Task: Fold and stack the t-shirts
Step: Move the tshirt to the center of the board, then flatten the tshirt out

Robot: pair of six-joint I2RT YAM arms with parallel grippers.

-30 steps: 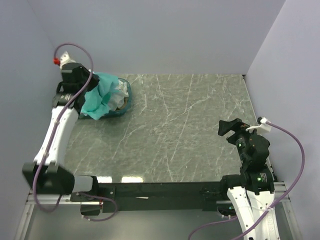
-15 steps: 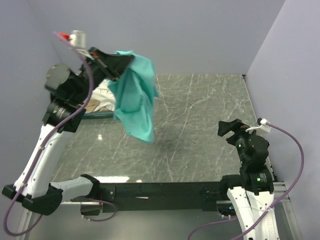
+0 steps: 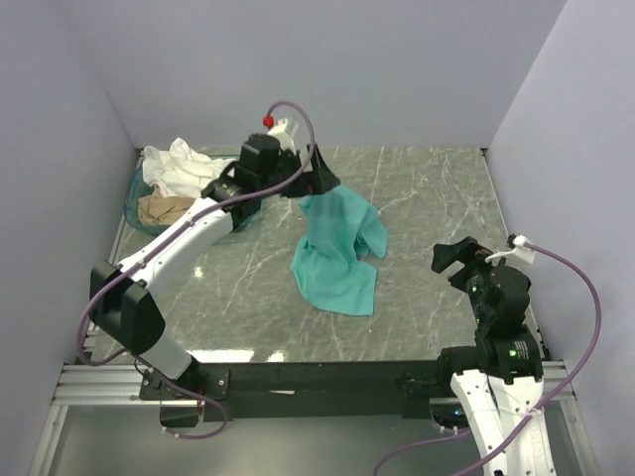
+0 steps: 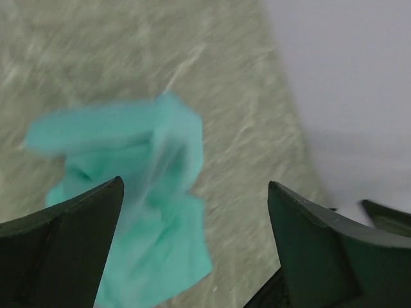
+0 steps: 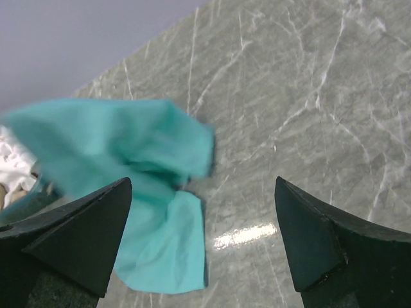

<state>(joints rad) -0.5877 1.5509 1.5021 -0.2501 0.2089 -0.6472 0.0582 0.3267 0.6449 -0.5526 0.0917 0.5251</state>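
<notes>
- Grey marbled worktop (image 3: pixel 427 198) below; my left hand (image 4: pixel 195 185) is spread wide above it, with nothing between its fingers
- Just under that hand is the teal t-shirt (image 3: pixel 337 253), crumpled mid-worktop and blurred in both wrist views
- My right hand (image 5: pixel 203 183) gapes wide too, empty, near the right edge
- White t-shirt (image 3: pixel 179 164) and beige t-shirt (image 3: pixel 164 208) sit in the basket (image 3: pixel 131 203), far left

One teal t-shirt (image 3: pixel 337 258), one white t-shirt (image 3: pixel 179 164), one beige t-shirt (image 3: pixel 164 208), one basket (image 3: pixel 130 203)

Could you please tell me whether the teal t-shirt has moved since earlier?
Yes, the teal t-shirt went from the basket rightward to the middle of the table.
</notes>
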